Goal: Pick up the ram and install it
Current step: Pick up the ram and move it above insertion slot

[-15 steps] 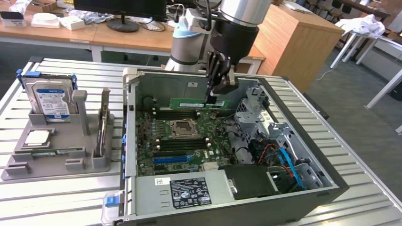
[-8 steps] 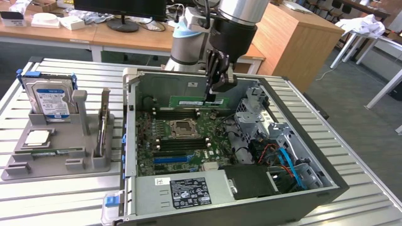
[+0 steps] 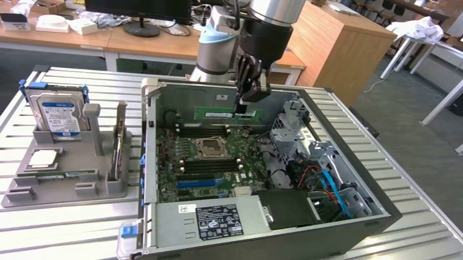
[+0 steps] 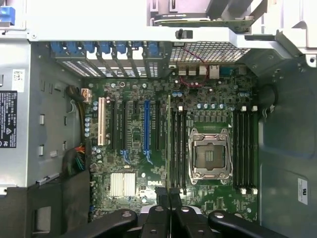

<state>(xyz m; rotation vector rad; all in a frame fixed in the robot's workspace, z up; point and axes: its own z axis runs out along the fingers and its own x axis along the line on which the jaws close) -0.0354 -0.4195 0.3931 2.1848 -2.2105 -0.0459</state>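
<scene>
The ram [image 3: 223,114] is a long green stick hanging level above the open computer case [image 3: 217,93], over the middle of the motherboard [image 3: 206,173]. My gripper [image 3: 244,110] is shut on it near its middle. In the wrist view the ram [image 4: 169,139] shows edge-on as a thin line running from my gripper [image 4: 169,192] over the board. It lies alongside the black memory slots [image 4: 179,148] next to the empty processor socket [image 4: 210,156]. More memory slots [image 4: 245,148] lie on the socket's other side. The ram is above the board, not seated.
A grey holder [image 3: 94,187] at the exterior view's left carries a hard drive [image 3: 58,116] and a square silver processor chip [image 3: 43,158]. Inside the case are a metal drive cage [image 3: 296,130], a power supply [image 3: 210,219] and loose cables [image 3: 326,184].
</scene>
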